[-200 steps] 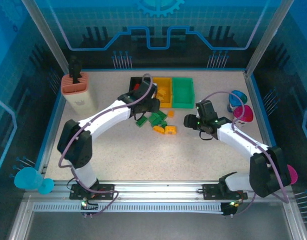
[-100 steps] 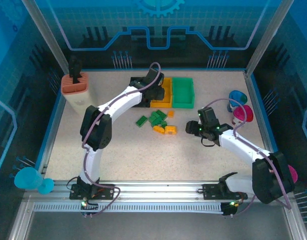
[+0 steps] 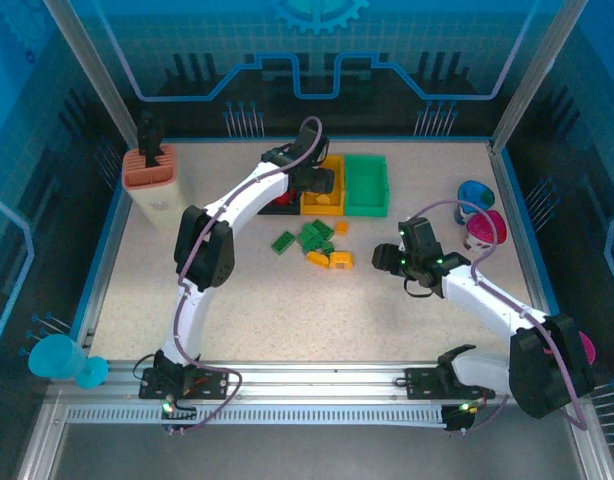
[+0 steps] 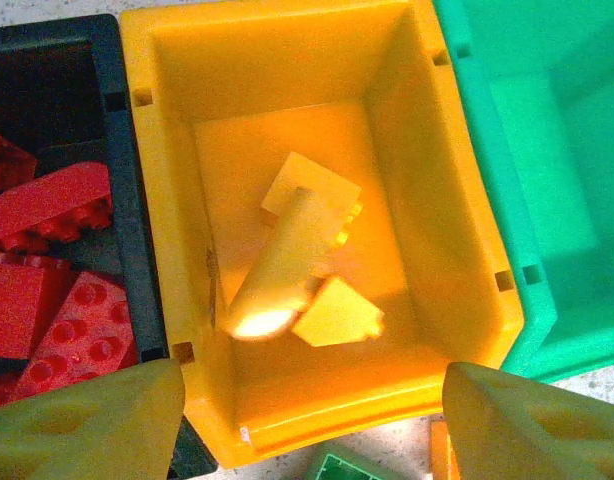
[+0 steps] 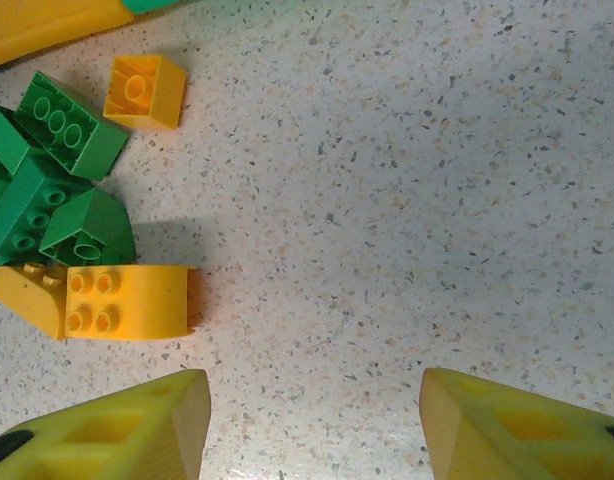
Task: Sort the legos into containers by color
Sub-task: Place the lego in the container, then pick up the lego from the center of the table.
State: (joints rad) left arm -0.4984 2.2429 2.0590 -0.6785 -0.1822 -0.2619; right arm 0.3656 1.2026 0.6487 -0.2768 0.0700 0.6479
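The left gripper (image 4: 312, 428) is hovering wide open and empty over the yellow bin (image 4: 159, 210), yellow legos (image 4: 292, 250) lying inside — advisable to rise clear of its rim — while the right gripper (image 5: 307, 430), less open, is hovering beside the loose legos (image 5: 82, 225).

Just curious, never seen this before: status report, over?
Left gripper open, empty, above yellow bin; yellow legos inside. Right gripper open, empty, near loose green and yellow legos on table. Nothing in the way.
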